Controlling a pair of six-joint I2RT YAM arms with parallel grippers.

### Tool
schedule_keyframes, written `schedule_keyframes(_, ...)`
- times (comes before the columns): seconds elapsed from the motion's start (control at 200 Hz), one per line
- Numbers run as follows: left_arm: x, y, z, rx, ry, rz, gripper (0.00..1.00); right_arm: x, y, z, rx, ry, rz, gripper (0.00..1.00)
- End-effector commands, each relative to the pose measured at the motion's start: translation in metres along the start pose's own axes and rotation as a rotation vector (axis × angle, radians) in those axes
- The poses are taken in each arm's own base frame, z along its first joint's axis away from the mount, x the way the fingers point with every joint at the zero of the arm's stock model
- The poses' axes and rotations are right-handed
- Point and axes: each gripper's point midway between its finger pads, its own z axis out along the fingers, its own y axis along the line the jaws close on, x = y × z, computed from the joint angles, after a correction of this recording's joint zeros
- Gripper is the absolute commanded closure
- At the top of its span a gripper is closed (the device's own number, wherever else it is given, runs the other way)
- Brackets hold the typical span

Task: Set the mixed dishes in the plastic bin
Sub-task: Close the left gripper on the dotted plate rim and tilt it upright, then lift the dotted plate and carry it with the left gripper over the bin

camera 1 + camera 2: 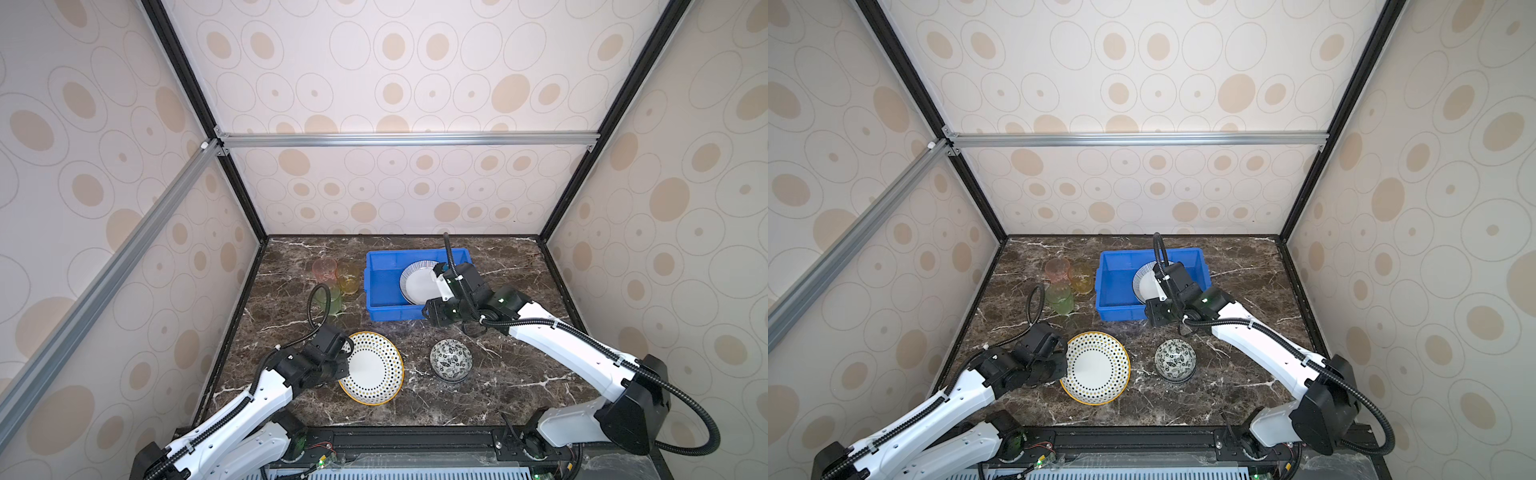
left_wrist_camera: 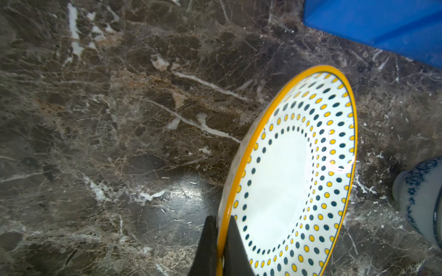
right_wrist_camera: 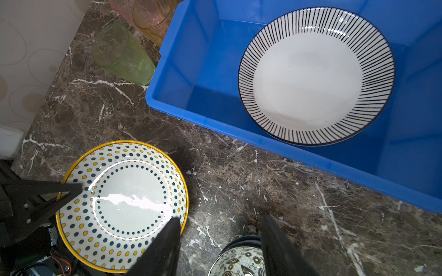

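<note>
Dotted plate [image 1: 374, 368], yellow-rimmed, sits on the near part of the worktop [image 1: 519, 374], well apart from the blue bin [image 1: 388, 311] at the far middle. The left pincer [image 2: 221, 222] is clamped tight on the plate's rim at its left edge, one finger above and one below. Whether the plate has cleared the worktop I cannot tell. The right pincer [image 3: 220, 218] hangs about half open with nothing in it, over the worktop just in front of the bin's near wall. A striped plate [image 1: 417, 284] already lies inside the bin, toward its right side. The step in hand looks like carrying the dotted plate over. An edge grip on glazed ceramic is likely to be slippery, so the lift should probably be slow and keep the plate near level to stop it swinging in the grip. The path should rise above the bin's lip and steer clear of the green tumbler [image 1: 330, 300], the amber tumbler [image 1: 348, 277] and the pink tumbler [image 1: 324, 269] clustered beside the bin's left wall. Setting it down on the bare left floor, or squarely onto the striped plate, seems safest. The right arm would do well to move away first, perhaps toward the floral bowl [image 1: 451, 360].
</note>
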Motion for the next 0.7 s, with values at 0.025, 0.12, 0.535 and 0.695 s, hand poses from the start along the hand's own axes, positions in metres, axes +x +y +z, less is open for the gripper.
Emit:
schedule_keyframes(0.025,-0.024,-0.018,-0.025,0.052,-0.074,0.013,1.00,0.006,-0.007,-0.001,0.039,-0.002,0.009,0.43)
schedule_keyframes(0.12,-0.027,-0.020,-0.029,0.056,-0.079,0.020,1.00,0.007,-0.010,0.001,0.050,-0.001,0.018,0.42)
schedule_keyframes(0.535,-0.035,-0.028,-0.040,0.067,-0.087,0.046,1.00,-0.001,-0.030,-0.007,0.117,-0.051,0.060,0.40)
schedule_keyframes(0.695,-0.043,-0.034,-0.047,0.071,-0.099,0.072,1.00,-0.003,-0.041,-0.011,0.131,-0.047,0.076,0.38)
